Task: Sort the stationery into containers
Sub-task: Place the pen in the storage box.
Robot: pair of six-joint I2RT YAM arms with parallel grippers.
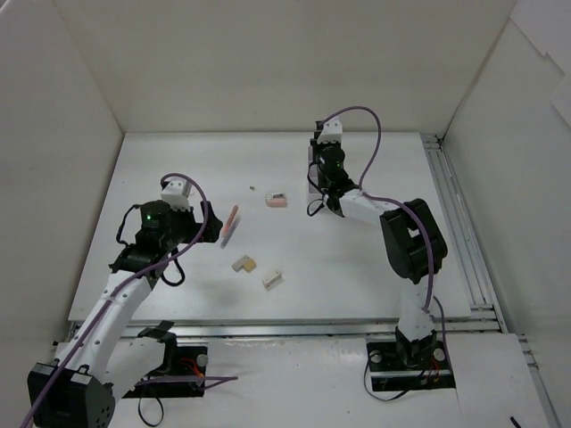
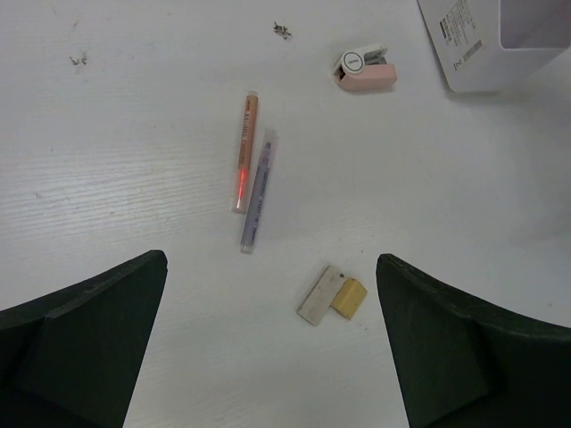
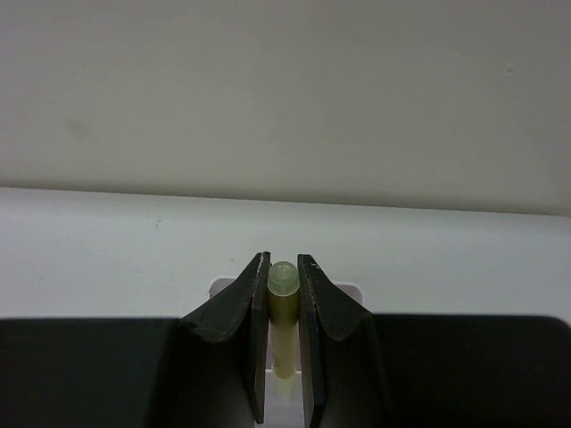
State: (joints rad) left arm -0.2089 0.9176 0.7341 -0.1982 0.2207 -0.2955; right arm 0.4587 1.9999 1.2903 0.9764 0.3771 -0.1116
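- Left gripper (image 2: 270,267): jaws wide apart, holding nothing, above the table (image 2: 134,134).
- Orange pen (image 2: 245,152), purple pen (image 2: 259,192): side by side, just ahead of its fingertips.
- Grey block (image 2: 333,296), yellow block: on the table between its fingers.
- Right gripper (image 3: 283,260): clamped on a yellowish stick (image 3: 284,299), over the white box (image 2: 473,53).

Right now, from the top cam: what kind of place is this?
Probably a lab robot cell: white panel walls box in a white table, left arm and right arm sit mounted at its near edge, metal rails line its right side.
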